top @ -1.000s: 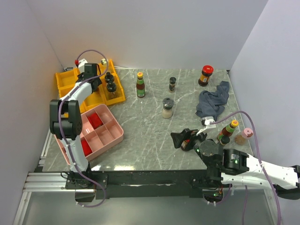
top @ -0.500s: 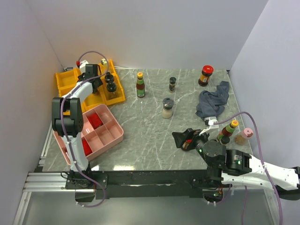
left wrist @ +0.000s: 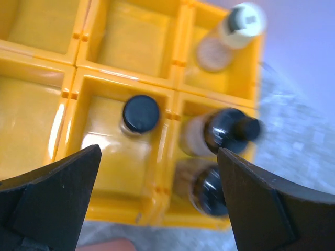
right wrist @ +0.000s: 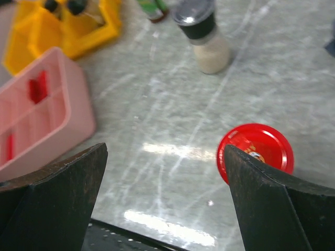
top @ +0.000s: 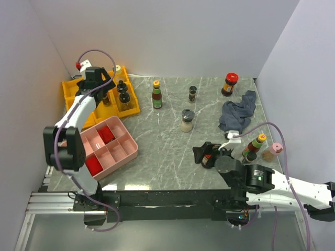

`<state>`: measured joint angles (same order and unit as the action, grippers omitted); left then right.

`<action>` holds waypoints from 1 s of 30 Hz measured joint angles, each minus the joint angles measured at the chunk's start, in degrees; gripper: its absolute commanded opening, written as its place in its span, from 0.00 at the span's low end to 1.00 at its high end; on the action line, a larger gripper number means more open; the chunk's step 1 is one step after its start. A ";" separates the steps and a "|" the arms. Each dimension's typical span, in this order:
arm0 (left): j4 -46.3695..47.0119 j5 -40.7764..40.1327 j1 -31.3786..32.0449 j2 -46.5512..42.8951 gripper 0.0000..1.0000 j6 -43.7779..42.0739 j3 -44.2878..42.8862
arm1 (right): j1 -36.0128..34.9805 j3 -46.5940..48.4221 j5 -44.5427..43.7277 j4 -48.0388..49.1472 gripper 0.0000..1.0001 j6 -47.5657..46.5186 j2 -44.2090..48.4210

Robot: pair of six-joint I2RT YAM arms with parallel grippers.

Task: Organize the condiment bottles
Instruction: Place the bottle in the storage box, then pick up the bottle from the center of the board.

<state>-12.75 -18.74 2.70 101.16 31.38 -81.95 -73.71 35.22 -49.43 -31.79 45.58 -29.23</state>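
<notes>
L tool point(left wrist: 158, 151): released, jaws wide apart, hung over yellow tray point(left wrist: 123, 78), upper left of top view.
In tray: black-capped jar point(left wrist: 140, 113) alone in one compartment; 2 dark-capped bottles point(left wrist: 233, 128) shared the compartment to its right; white-capped shaker point(left wrist: 238, 26) in compartment at upper right of wrist frame.
R tool point(right wrist: 165, 148): released, jaws wide apart, high over desk point(right wrist: 172, 104), lower centre-right of top view.
Red-lidded jar point(right wrist: 255, 151): below R fingers, partly hidden by the one at lower right of frame; contact unclear.
Elsewhere on desk: green-labelled bottle point(top: 156, 95) & pale shaker point(top: 187, 120) stood upright, mid-frame, well apart.

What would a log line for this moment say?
left end effector: open over yellow tray | right end effector: open near red-lidded jar
</notes>
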 measured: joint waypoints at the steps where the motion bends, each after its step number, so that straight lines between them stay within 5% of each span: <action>1: 0.22 0.70 0.20 -2.43 0.99 0.22 1.38 | 0.00 0.76 -0.70 -1.60 1.00 1.01 -1.97; 8: 0.72 5.77 3.54 -15.76 1.00 0.74 8.76 | 3.37 3.23 -1.49 -4.57 1.00 2.62 -9.57; 17: 0.22 3.58 23.02 -33.81 0.99 -0.98 19.58 | 26.49 3.50 12.31 -4.50 1.00 -2.21 -13.16; 30: 2.23 -2.43 34.69 -42.53 0.99 -0.72 34.64 | 28.87 5.22 20.87 -6.49 0.97 -3.26 -22.99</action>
<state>-10.52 -21.17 37.39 58.63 30.65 -47.31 -44.84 40.45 -28.56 -38.28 42.33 -52.23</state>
